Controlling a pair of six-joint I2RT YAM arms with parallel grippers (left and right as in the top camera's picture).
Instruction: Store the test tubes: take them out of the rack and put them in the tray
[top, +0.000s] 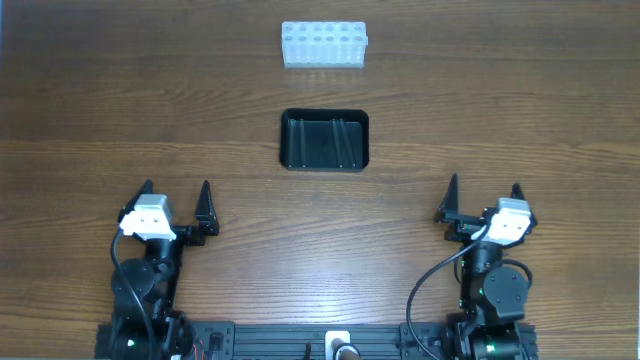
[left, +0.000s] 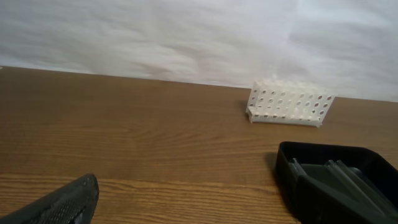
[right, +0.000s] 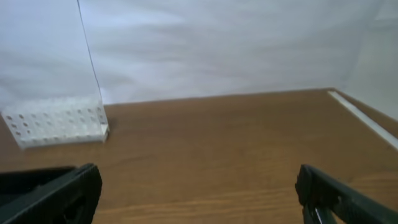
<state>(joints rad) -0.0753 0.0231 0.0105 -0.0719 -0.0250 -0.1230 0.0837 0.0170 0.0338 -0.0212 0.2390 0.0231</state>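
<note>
A white test tube rack (top: 323, 45) stands at the far middle of the table, and I cannot tell whether tubes stand in it. Nearer lies the black tray (top: 284, 140), with a few clear tubes (top: 340, 142) lying flat inside. My left gripper (top: 177, 190) is open near the front left, well short of the tray and holding nothing. At the front right, my right gripper (top: 485, 188) is also open with nothing between its fingers. The left wrist view shows the rack (left: 289, 104), the tray wall (left: 292, 186) and the tubes (left: 339, 177). The right wrist view shows the rack (right: 59, 121).
Bare wooden table surrounds the tray and rack on all sides. A white backdrop rises behind the table's far edge. The table's right edge (right: 367, 121) shows in the right wrist view.
</note>
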